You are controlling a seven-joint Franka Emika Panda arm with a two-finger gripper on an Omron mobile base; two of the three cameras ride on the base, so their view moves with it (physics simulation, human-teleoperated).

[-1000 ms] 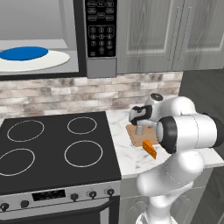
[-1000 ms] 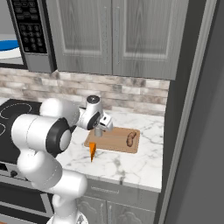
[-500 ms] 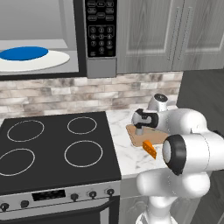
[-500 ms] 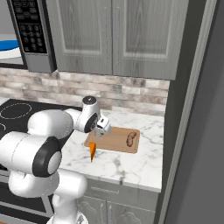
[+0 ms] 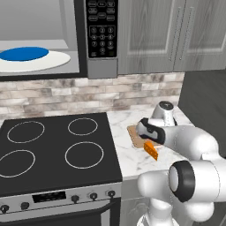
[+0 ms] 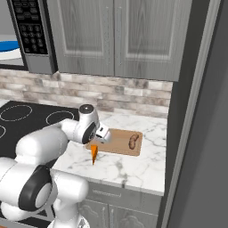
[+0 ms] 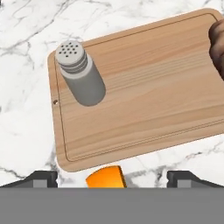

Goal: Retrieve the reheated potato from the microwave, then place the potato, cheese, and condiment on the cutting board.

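The two-finger gripper (image 7: 112,177) stands with its small dark fingertips (image 7: 40,178) spread wide apart and nothing held between them. In the gap between the tips, at the near edge of the hand view, lies the small bright orange cheese wedge (image 7: 105,177), on the white marble counter (image 7: 26,131) just beside the flat rectangular light brown wooden cutting board (image 7: 144,96). Beyond the fingers, the small grey cylindrical condiment shaker (image 7: 79,74) with its perforated silvery top stands upright on the board's corner. The lumpy brown-reddish potato (image 6: 132,141) lies on the board's far end, well apart from the fingers. The dark grey microwave (image 5: 102,66) hangs open above the black stovetop (image 5: 53,150), a blue plate (image 5: 24,54) on its white turntable (image 5: 59,59).
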